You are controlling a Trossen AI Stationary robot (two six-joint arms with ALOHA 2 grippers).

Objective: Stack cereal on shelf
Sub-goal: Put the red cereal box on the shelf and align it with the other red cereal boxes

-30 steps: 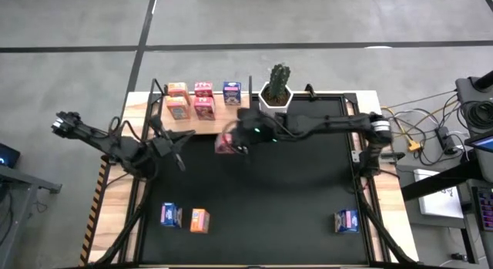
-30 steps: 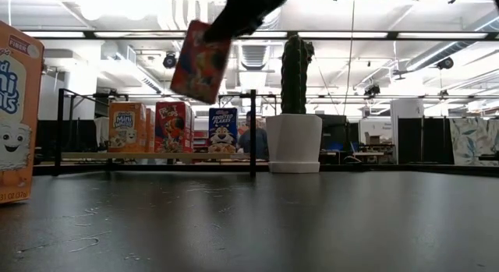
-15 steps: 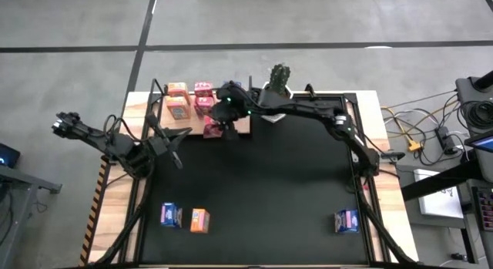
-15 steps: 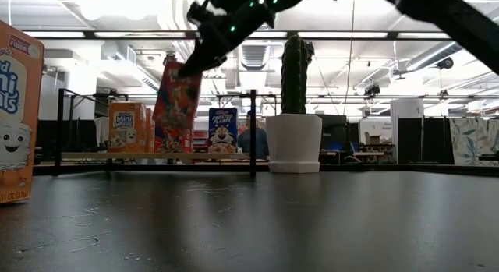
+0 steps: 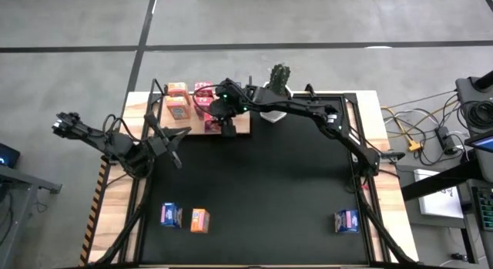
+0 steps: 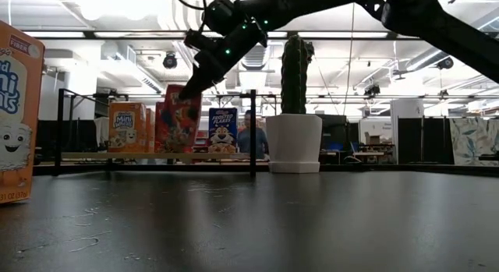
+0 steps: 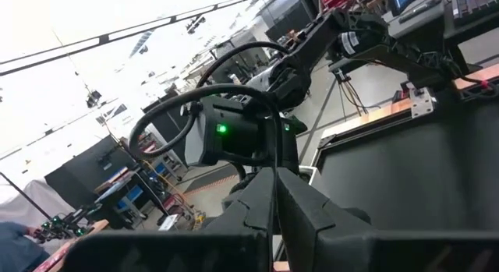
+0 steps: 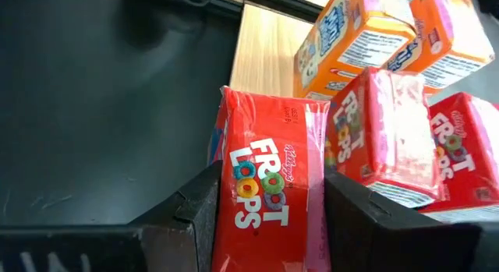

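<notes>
The left gripper (image 5: 176,138), fingers closed on nothing, waits over the mat's left side. Over the last second the right gripper (image 5: 223,121) has carried a pink-red cereal box (image 8: 271,196) from above the mat to the shelf (image 5: 240,124), so placement is imminent. The box, clamped between the fingers, stands upright at the shelf's front, just beside two pink-red boxes (image 8: 405,139).

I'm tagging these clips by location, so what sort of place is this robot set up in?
Probably a robotics lab in a big open workshop hall. The low view shows strip ceiling lights and workstations far behind the table; the high view shows a concrete floor and loose cables beside the rig.
</notes>
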